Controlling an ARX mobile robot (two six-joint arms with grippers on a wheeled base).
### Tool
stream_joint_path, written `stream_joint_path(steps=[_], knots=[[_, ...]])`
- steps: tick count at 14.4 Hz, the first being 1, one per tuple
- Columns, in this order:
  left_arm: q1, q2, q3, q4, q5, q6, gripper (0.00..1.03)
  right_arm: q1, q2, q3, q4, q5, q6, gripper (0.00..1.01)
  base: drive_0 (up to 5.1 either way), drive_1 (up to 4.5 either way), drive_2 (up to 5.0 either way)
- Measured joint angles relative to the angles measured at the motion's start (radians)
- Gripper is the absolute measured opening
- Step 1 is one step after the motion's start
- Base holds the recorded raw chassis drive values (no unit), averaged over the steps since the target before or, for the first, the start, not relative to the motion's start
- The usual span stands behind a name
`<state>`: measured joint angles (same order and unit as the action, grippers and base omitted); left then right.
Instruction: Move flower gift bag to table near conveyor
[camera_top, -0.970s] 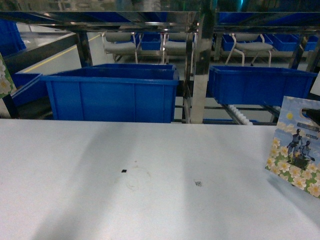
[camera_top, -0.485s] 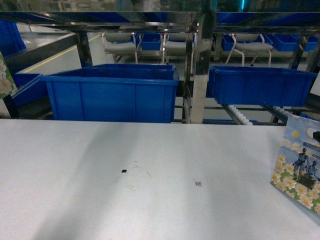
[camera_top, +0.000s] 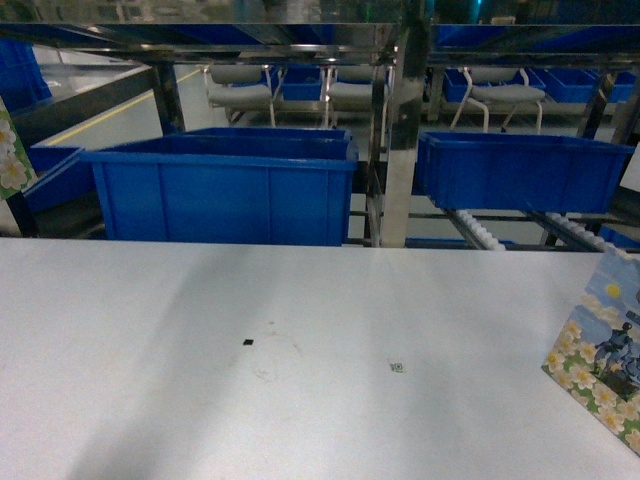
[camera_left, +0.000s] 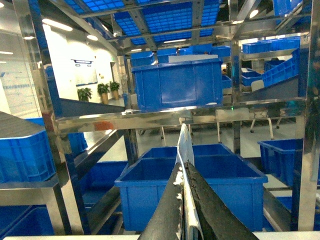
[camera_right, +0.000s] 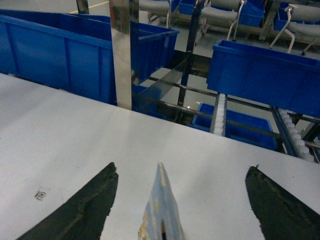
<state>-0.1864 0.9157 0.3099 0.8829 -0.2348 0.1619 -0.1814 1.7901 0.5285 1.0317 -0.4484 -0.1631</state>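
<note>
Bags: your right gripper (camera_right: 180, 210), jaws apart, straddles 1 flower gift bag (camera_top: 605, 355) at the table (camera_top: 300, 400) right edge; left gripper (camera_left: 186, 210) clamps another bag (camera_left: 185, 150).

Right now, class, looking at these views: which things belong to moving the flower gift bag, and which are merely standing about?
Job: flower gift bag, right gripper open around it, table, conveyor, second flower bag pinched by left gripper.
Standing about: blue bins, chairs, small black marker.
</note>
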Motion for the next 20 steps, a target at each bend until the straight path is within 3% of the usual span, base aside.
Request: stream_joint_path(steps=[2,3,8,10,12,15,17,20], knots=[[0.000,0.000,0.000,0.000,0.000,0.000,0.02,0.005,-0.080,-0.039,0.006,0.026,0.025,0.95,0.0,0.00,0.0],[0.000,0.000,0.000,0.001,0.000,0.000,0.02,0.005,-0.092,-0.047,0.019,0.035,0.025,0.98,0.0,0.00,0.0],[0.000,0.000,0.000,0.000,0.000,0.000,0.02,-0.004,-0.169,-0.079,0.021,0.071,0.040,0.97,0.0,0.00,0.0],[0.000,0.000,0.000,0.000,0.000,0.000,0.02,-0.013,-0.279,-0.138,0.022,0.111,0.056,0.98,0.0,0.00,0.0],[0.000,0.000,0.000,0.001,0.000,0.000,0.02,-0.017,-0.454,-0.218,-0.064,0.144,0.101,0.98,0.0,0.00,0.0],[0.000,0.000,0.000,0.001,0.000,0.000,0.02,0.012,-0.781,-0.312,-0.303,0.214,0.165,0.98,0.0,0.00,0.0],[0.000,0.000,0.000,0.001,0.000,0.000,0.02,0.052,-1.008,-0.345,-0.487,0.236,0.186,0.98,0.0,0.00,0.0],[0.000,0.000,0.000,0.000,0.000,0.000,0.02,0.084,-1.210,-0.367,-0.645,0.254,0.196,0.98,0.0,0.00,0.0]])
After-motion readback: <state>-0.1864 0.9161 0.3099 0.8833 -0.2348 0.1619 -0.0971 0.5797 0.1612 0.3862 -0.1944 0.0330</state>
